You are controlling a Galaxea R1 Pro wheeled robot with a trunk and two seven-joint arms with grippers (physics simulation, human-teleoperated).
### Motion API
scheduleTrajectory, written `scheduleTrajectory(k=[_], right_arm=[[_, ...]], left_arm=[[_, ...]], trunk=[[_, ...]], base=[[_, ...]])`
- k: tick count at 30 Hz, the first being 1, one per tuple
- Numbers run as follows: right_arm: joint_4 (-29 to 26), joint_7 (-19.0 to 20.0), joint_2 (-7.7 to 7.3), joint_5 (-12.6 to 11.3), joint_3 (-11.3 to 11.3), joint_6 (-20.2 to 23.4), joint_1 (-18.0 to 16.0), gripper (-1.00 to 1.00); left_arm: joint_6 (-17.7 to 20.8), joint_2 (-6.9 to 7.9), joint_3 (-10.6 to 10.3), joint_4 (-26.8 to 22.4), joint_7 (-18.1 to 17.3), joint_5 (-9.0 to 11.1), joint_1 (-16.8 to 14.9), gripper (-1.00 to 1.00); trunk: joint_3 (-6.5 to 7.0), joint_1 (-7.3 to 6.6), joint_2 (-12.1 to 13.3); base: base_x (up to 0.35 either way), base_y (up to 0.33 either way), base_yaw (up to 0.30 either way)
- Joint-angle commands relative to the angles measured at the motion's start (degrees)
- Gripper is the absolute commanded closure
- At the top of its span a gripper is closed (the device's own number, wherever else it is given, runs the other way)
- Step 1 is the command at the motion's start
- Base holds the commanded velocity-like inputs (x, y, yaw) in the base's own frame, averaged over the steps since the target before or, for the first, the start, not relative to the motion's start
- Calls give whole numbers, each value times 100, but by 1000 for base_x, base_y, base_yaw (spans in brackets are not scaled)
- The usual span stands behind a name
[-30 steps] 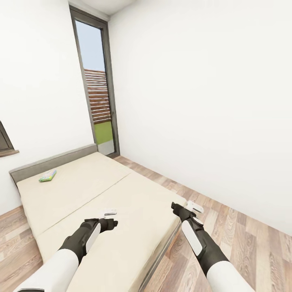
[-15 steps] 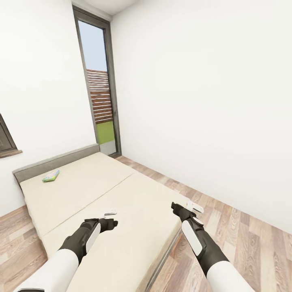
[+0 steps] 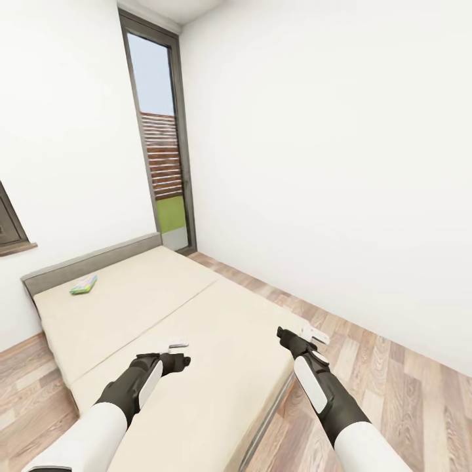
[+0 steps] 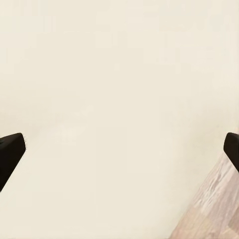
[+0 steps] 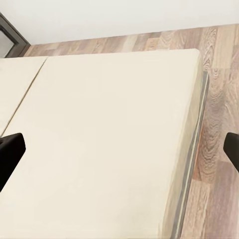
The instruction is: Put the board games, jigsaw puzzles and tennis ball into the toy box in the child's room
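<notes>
Beige mattress covered the bed (image 3: 196,328), which served as my landmark; its dark grey frame ran along the head end and down the side facing the wood floor (image 3: 393,367). One board game (image 3: 84,284), a small flat box printed in green and white, lay flat on the mattress close to the head end of the bed, well apart from both of my arms.

My left pincer (image 3: 178,343) hung above the mattress near the foot half of the bed. In the left wrist view its two dark fingertips (image 4: 10,152) stood far apart at opposite edges, with bare mattress between them, so that pincer was spread and held nothing.

My right pincer (image 3: 314,337) hung over the bed's floor-side edge, near the corner of the mattress. In the right wrist view its fingertips (image 5: 10,152) were likewise wide apart, with mattress, frame edge and floor planks between them; it was spread and empty.

Beyond the head end of the bed stood a tall narrow window (image 3: 160,137) with a dark frame, set in a white wall (image 3: 328,164).
</notes>
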Motion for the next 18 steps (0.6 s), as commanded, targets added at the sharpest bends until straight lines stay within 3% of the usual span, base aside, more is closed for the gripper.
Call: scheduleTrajectory(k=[1,9,18], right_arm=[[-11,-44,-1,-34,15,20,-5,-100],[-11,-44,1,-33,15,20,-5,-100],[-11,-44,21,-6,15,20,-5,-100]], left_arm=[[31,2,-8,-9,8,53,-3,-100],[31,2,-9,-9,8,53,-3,-100],[31,2,-4,-9,8,53,-3,-100]], trunk=[[-14,4,-14],[-1,4,-14],[3,4,-14]], base=[[0,175,-77],[-29,150,-133],[-75,159,-32]])
